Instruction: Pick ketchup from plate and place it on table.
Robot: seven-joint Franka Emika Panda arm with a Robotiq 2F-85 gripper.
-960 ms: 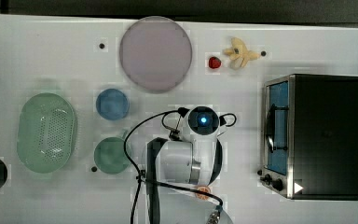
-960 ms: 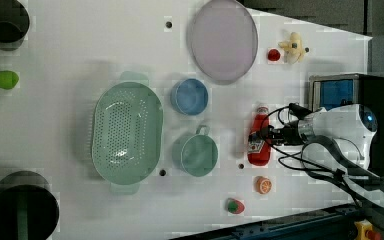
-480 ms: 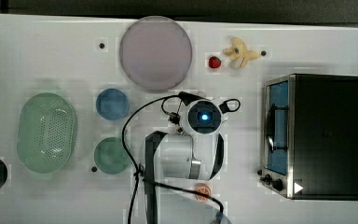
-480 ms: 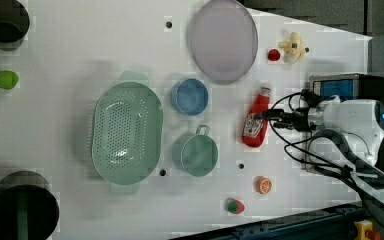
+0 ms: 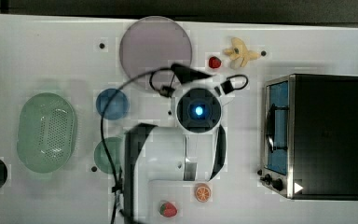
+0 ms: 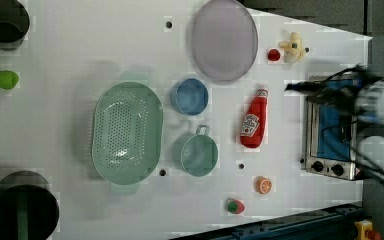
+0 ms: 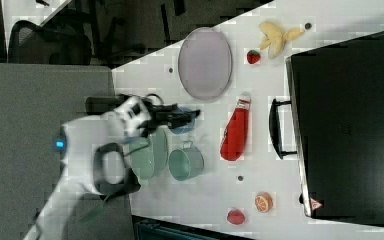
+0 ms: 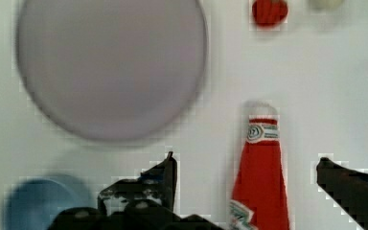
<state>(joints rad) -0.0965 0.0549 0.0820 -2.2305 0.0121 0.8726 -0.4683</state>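
Since the earlier frame my tool (image 8: 243, 175) has let go of the slim red ketchup bottle (image 6: 253, 119) and lifted away.
The fingers stand wide apart, empty; the bottle lies on the white worktop (image 6: 80, 50), just beside the pale mauve round plate (image 6: 224, 39). Placing looks finished; next I only need to retreat clear.

- We see the ketchup (image 6: 253, 120) lying on the table (image 6: 80, 50), just off the plate (image 6: 223, 40).
- In the left view, the cup (image 6: 196, 154) sits to its left, the oven (image 6: 330, 130) to its right.
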